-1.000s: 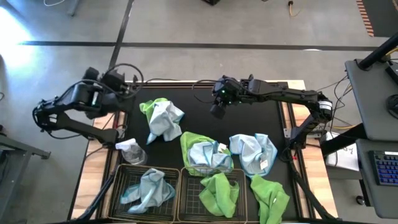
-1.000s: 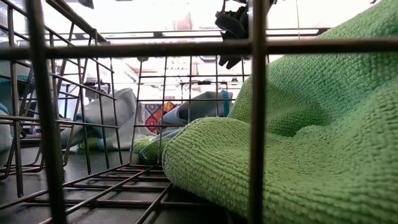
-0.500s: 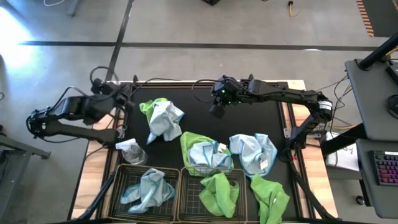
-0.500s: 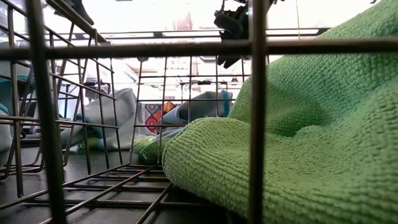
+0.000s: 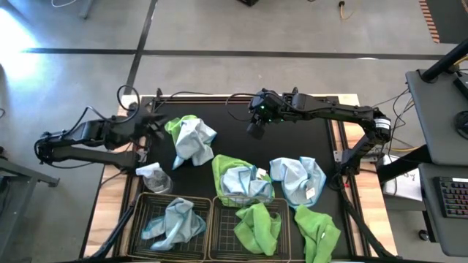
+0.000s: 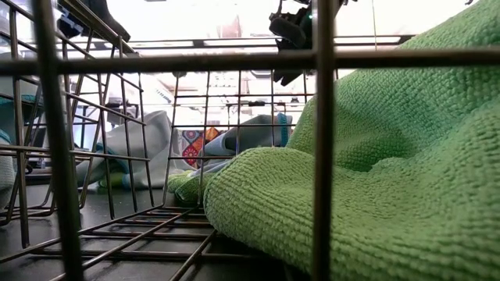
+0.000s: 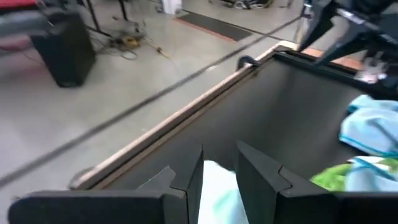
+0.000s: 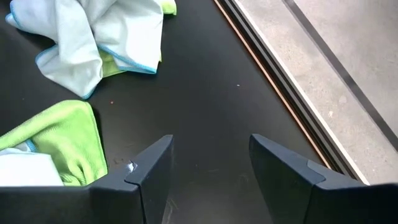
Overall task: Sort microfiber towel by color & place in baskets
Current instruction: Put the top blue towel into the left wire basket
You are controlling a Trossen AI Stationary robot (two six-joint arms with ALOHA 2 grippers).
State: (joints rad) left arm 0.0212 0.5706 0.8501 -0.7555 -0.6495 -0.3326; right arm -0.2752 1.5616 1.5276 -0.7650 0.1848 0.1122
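Towels part sorted: one blue towel [image 5: 173, 222] in left basket [image 5: 146, 201], one green towel [image 5: 257, 225] in right basket [image 5: 276, 210]. Left on mat [image 5: 292, 142]: blue-on-green heap [image 5: 191, 139] at mat's left-back, blue-on-green pile [image 5: 238, 180] mid-mat touching right basket's far rim, blue piece [image 5: 300, 179] just beside it, loose green [image 5: 319, 234] off right basket's right side. Roughly a third done, by count. Colours tangled in two piles, so needs separating before dropping in. Left gripper [image 5: 156, 123] high above mat's left-back edge, just beside first heap, fingers [image 7: 256, 169] narrowly apart with pale cloth showing between in wrist view; not closed on it. Right gripper [image 5: 256, 126] hovering over bare mat near back, wide open, empty, well apart from any towel. Clear spray bottle [image 5: 153, 175] just beyond left basket's far rim, between first heap and basket; likely in the way of a carry to that basket.
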